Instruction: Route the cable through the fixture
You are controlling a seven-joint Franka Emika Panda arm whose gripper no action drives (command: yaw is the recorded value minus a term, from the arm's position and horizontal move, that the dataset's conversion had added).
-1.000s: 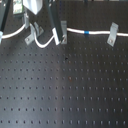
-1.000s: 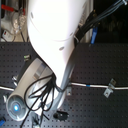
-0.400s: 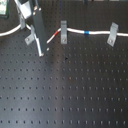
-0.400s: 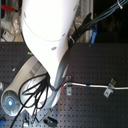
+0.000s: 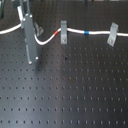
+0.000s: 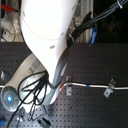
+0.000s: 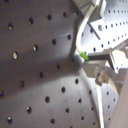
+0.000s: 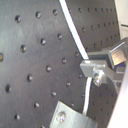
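The white cable (image 5: 75, 31) runs across the far side of the black board, with a red band (image 5: 57, 33) and a blue band (image 5: 87, 33). My gripper (image 5: 31, 52) stands at the first exterior view's left, in front of the cable. In the first wrist view my grey fingers (image 7: 116, 60) close on the cable at its green band (image 7: 82, 56). The second wrist view shows the cable (image 8: 75, 37) running into the fingers (image 8: 97, 70). The fixture is hidden behind my gripper in the first exterior view. A grey metal plate (image 8: 65, 117) shows close by; I cannot tell whether it is the fixture.
A straight upright grey clip (image 5: 64, 32) holds the cable mid-board, and a tilted flat clip (image 5: 112, 34) holds it at the first exterior view's right. In the second exterior view the white arm (image 6: 47, 35) hides the gripper; the cable (image 6: 95, 88) and both clips show.
My gripper has moved toward the first exterior view's left and come lower over the board. The cable's left stretch has shifted with it.
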